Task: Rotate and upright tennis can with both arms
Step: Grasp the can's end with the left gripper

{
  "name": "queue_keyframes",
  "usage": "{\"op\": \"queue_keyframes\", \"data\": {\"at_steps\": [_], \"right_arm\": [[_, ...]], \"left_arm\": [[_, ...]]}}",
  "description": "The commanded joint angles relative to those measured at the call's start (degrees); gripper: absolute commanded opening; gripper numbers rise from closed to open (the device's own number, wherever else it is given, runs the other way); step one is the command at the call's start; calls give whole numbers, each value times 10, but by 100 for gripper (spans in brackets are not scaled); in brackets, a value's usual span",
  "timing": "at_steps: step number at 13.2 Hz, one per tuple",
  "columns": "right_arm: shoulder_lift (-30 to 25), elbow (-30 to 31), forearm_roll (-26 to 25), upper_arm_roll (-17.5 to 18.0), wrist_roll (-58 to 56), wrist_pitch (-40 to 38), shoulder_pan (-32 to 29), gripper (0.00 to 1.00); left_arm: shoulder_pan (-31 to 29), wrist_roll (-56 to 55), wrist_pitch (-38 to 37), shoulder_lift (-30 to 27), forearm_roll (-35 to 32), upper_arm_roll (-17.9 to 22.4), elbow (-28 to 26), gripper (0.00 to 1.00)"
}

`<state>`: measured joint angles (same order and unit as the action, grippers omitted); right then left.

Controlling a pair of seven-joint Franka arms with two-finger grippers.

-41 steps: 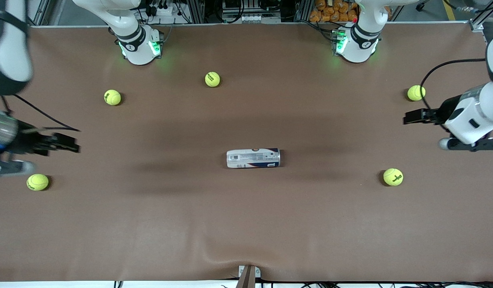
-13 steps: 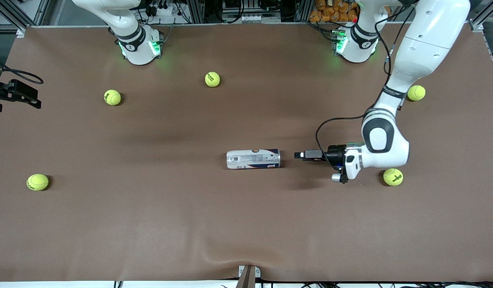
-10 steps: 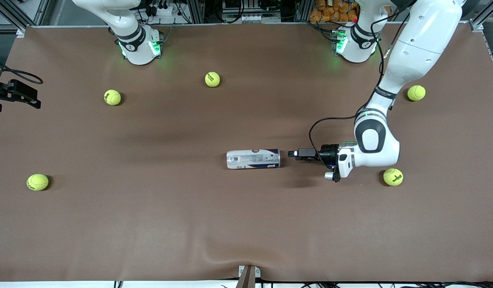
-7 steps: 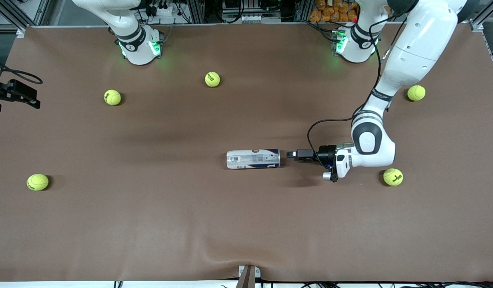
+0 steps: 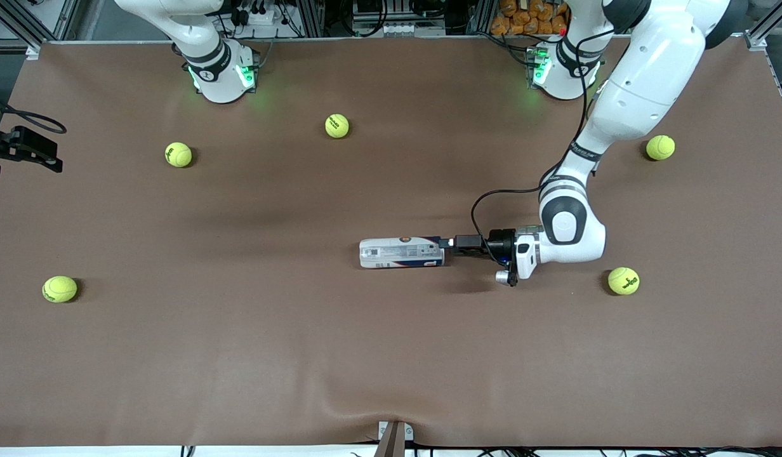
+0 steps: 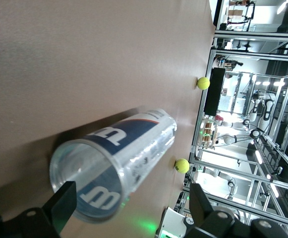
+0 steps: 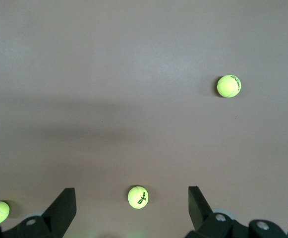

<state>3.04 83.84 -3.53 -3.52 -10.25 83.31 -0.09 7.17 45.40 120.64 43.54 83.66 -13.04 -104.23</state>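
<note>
Can (image 5: 401,252) is what I am after. It lies flat on its side near the middle of the brown table (image 5: 238,355). For my clock, 12 points at my two bases and 6 points at the front camera. The can runs from 9 to 3. Its end with the navy band and the white W points to 3, toward my left arm's end of the table.

My left gripper (image 6: 131,210) is low at that 3 o'clock end of the can. Its fingers (image 6: 64,206) are spread wide, and in my left wrist view the round end of the can sits between them. I cannot tell if they touch it.

My right gripper (image 7: 131,210) waits over the table edge at my right arm's end, at about 10 from the can and well apart from it. Its fingers are spread wide too and hold nothing.

From the can I see a ball (image 5: 337,125) at 11, a ball (image 5: 178,154) at 10, a ball (image 5: 59,289) at 9, a ball (image 5: 660,147) at 2, and a ball (image 5: 623,280) at 3, near my left wrist.
</note>
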Motion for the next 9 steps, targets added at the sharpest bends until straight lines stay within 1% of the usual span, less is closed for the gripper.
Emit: {"op": "queue_keyframes", "data": {"at_steps": [1,2,3,4,5,7,9], "right_arm": [[0,-8,-8,1,-4,-4,-2,100],[0,-9,-6,1,-4,-4,-2,100],[0,-9,-6,1,-4,-6,-2,100],[0,-8,-6,1,-5,-6,-2,100],[1,-8,-5,1,-4,-6,-1,100],[1,-8,-6,1,-5,-5,-1,100],[0,-9,-6,1,-5,-5,-2,100]], "left_arm": [[14,23,4,20,38,0,17,100],[17,23,4,18,40,0,17,97],[16,24,4,16,40,0,17,92],[17,23,4,14,40,0,19,82],[18,23,4,18,41,0,26,68],[21,23,4,20,41,0,29,49],[22,23,4,20,41,0,28,41]]}}
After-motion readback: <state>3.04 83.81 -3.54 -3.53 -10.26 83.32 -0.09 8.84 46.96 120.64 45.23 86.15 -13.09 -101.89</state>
